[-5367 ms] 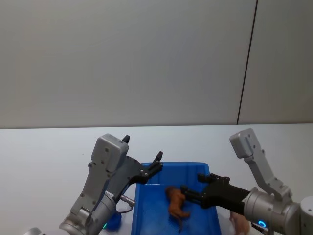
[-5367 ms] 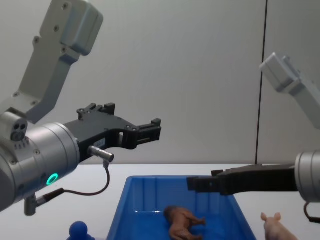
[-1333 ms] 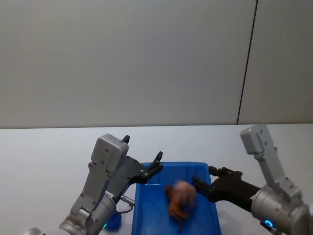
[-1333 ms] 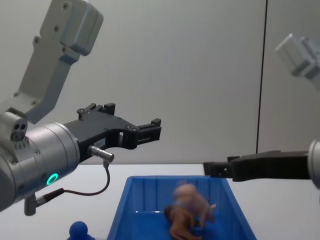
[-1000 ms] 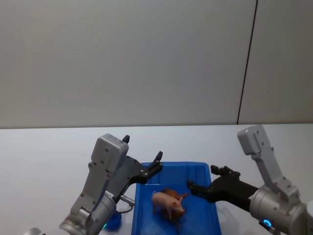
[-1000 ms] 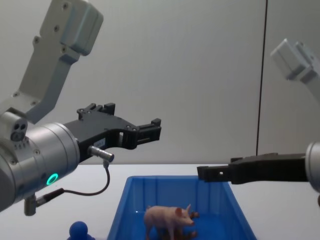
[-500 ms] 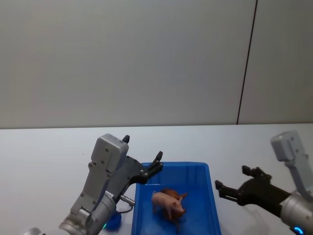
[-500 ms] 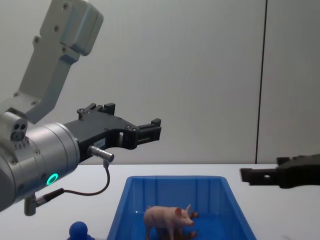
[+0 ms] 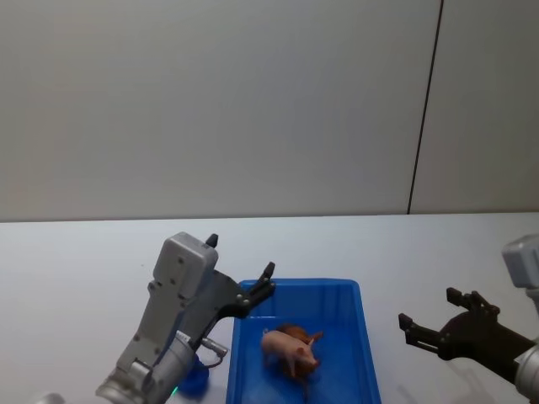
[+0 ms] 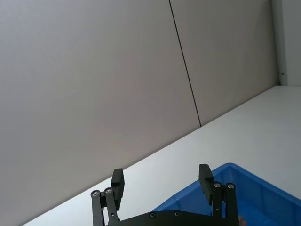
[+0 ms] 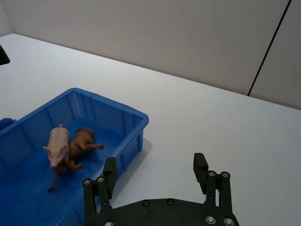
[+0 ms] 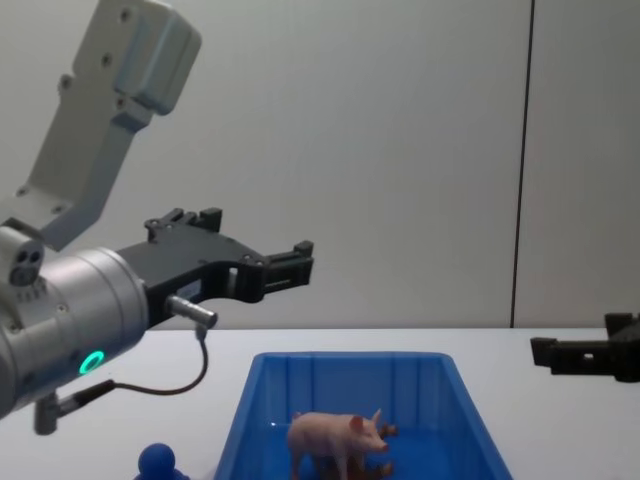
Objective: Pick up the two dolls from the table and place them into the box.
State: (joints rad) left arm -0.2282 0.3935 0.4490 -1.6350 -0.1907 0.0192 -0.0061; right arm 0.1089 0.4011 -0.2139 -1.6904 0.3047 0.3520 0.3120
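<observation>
The pink pig (image 9: 289, 349) and reddish-brown maned animal (image 9: 295, 332) sit together inside the blue bin (image 9: 341, 295), so placing looks finished; the right tool (image 9: 428, 308) (spread, empty, over the tabletop (image 9: 84, 252) beside it) and open left tool (image 9: 240, 255) over its left rim need only park.

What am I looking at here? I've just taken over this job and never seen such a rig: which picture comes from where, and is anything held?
It is a two-armed robot at a white table. The head view looks down from above, the chest view looks across the table from lower, and each wrist view looks along one arm's gripper. The left gripper hovers open at the blue box's left side; the right gripper hangs open over bare table right of the box. Neither holds anything. Both dolls are inside the box: the pink pig stands, the brown animal close beside it. A small blue object sits on the table left of the box.
</observation>
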